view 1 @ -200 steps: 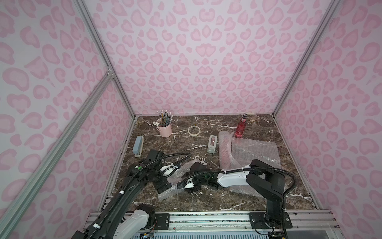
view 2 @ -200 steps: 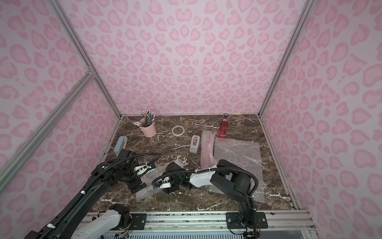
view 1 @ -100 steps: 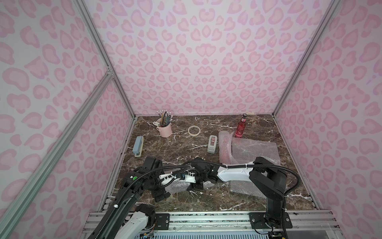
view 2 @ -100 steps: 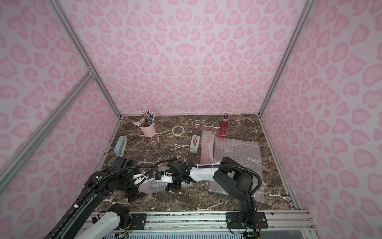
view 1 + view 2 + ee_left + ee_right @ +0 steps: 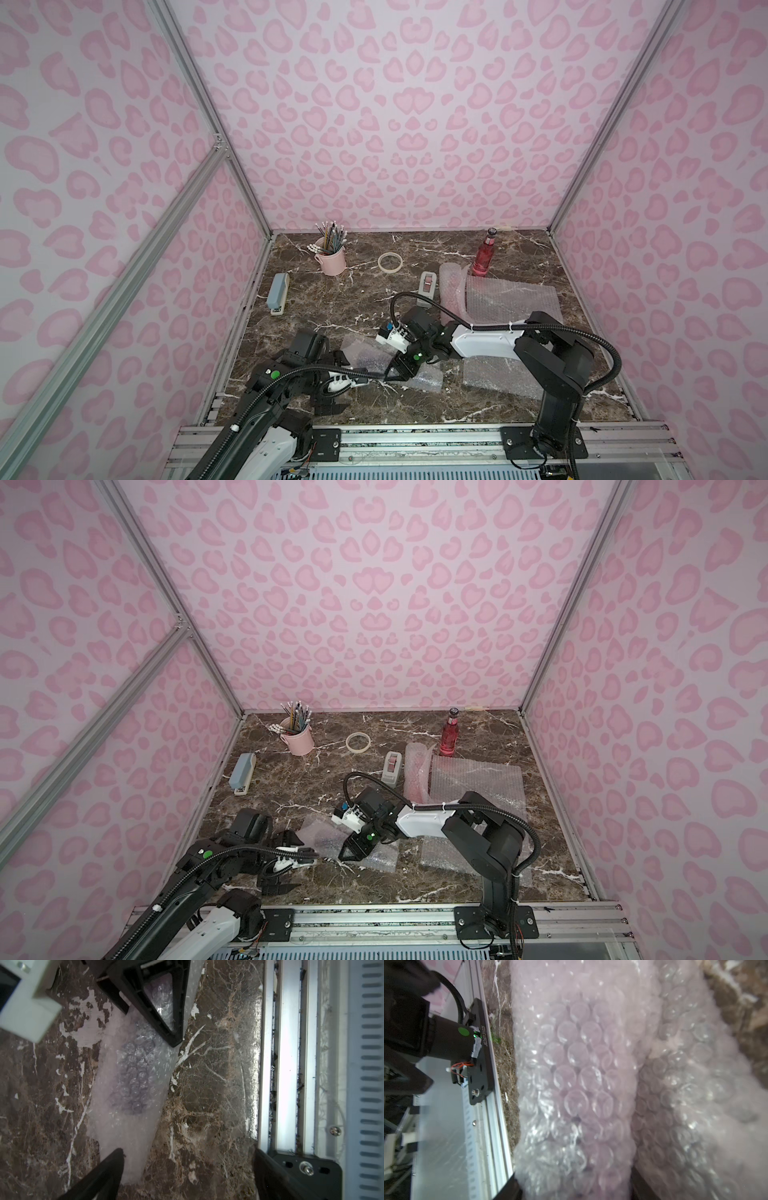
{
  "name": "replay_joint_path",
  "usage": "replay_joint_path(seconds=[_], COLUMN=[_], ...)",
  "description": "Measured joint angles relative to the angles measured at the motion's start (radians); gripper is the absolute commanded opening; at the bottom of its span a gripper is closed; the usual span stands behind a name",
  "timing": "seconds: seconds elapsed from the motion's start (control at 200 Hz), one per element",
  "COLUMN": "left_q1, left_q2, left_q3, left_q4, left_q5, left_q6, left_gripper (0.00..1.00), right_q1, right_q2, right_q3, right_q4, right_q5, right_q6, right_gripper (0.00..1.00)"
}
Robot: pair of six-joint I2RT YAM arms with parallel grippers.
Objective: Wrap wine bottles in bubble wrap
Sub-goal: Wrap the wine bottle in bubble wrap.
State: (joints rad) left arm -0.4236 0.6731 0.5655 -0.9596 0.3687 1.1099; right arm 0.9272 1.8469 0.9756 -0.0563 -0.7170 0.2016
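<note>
Your right gripper [image 5: 395, 369] is pinching the rolled bubble wrap [image 5: 571, 1084] lying at the near edge, left of centre. Your left gripper [image 5: 296, 864] is hovering wide open just left of it. A pink-red bottle [image 5: 482, 257] is standing upright at the far right, beside flat sheets [image 5: 511, 299].

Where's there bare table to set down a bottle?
Best: mid-table marble between the stapler, tape ring and tape dispenser. Also the back strip between tape ring and red bottle. Crowded: the right side under bubble wrap sheets, and front centre, where left gripper and right gripper meet at the bubble wrap roll.
</note>
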Motion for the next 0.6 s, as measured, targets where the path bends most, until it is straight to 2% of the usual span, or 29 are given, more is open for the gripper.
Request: replay_joint_path(seconds=[0.145,0.265,0.455,0.6], left_q1=[-0.117,-0.203,-0.260,-0.270], left_q2=[0.013,0.076,0.222,0.321], left_q3=[-0.069,-0.099,-0.114,-0.109], left_q4=[0.151,0.283,0.462,0.558], left_q5=[-0.057,-0.121,-0.187,-0.223], left_q6=[0.047,0.079,0.086,0.086], left_gripper=[0.95,0.92,0.87,0.82], right_q1=[-0.003,-0.002,-0.009,-0.016], right_q2=[0.039,0.074,0.106,0.112], right_q3=[-0.001,0.002,0.002,-0.017], right_q4=[0.080,0.143,0.202,0.248], right_q5=[-0.066,-0.108,-0.159,-0.174], right_q6=[0.144,0.205,0.240,0.251], right_gripper=[0.43,0.43,0.49,0.51])
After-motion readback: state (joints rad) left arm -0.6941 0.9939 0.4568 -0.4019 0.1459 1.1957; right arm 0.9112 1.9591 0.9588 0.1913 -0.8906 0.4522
